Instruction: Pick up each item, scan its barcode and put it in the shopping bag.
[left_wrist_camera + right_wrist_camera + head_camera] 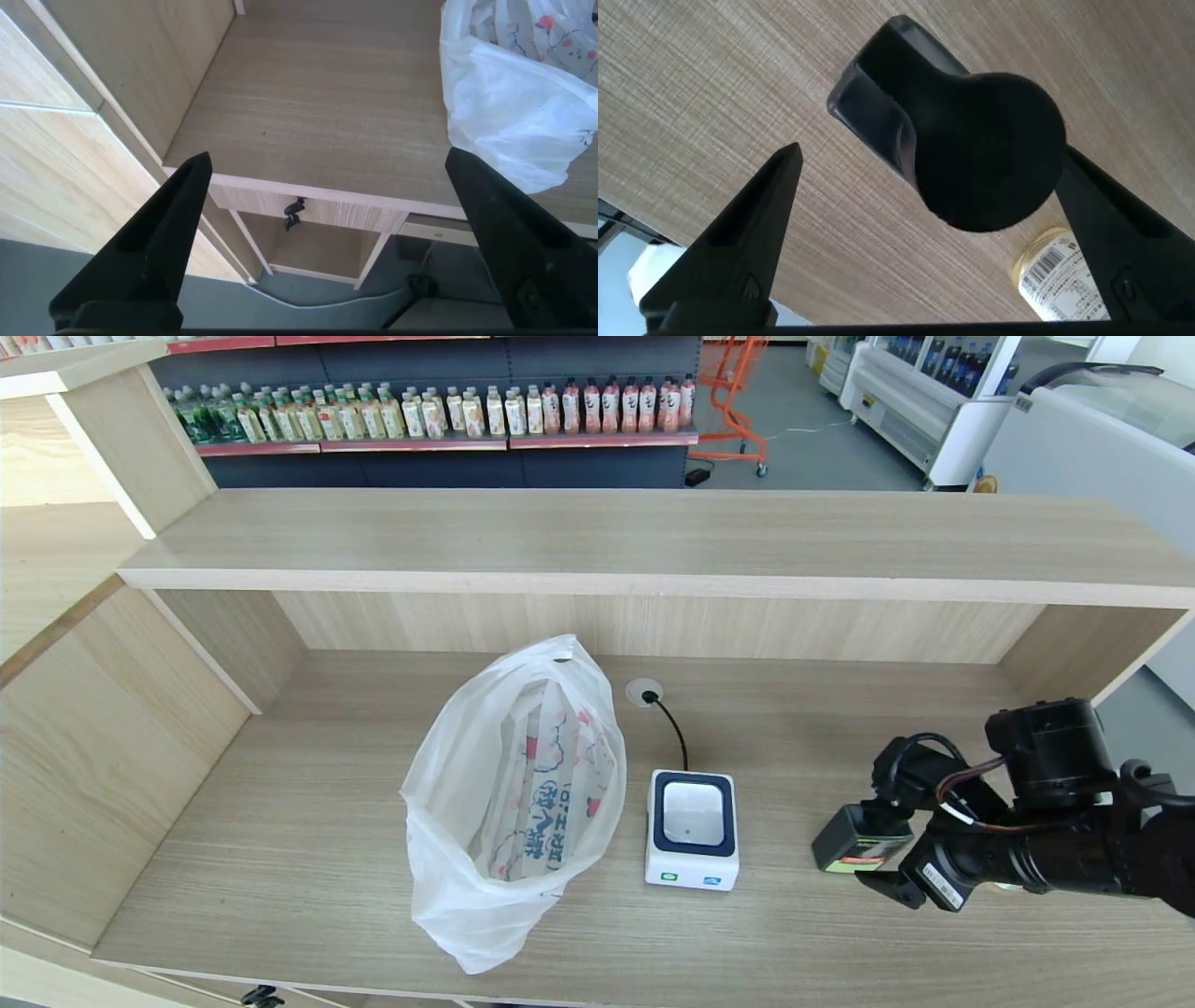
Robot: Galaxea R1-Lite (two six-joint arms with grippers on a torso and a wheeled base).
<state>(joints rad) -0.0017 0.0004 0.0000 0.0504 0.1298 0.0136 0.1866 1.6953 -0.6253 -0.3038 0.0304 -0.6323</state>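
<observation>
Hovering by a dark box [859,838], my right claw [931,156] gapes empty. My left claw [327,157], near the bag [523,103], gapes too.

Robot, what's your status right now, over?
Left gripper open at counter's front edge. Right gripper open over dark box. Shopping bag empty. Nothing blocking scanner.

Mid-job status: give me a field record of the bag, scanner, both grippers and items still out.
bag: shopping bag, open, on the counter, nothing inside
scanner: scanner, right of the bag, window up
left gripper: left gripper open, at the counter's front edge beside the bag
right gripper: right gripper open over a dark item, not closed on it
still out: dark item; small barcoded bottle beside it
</observation>
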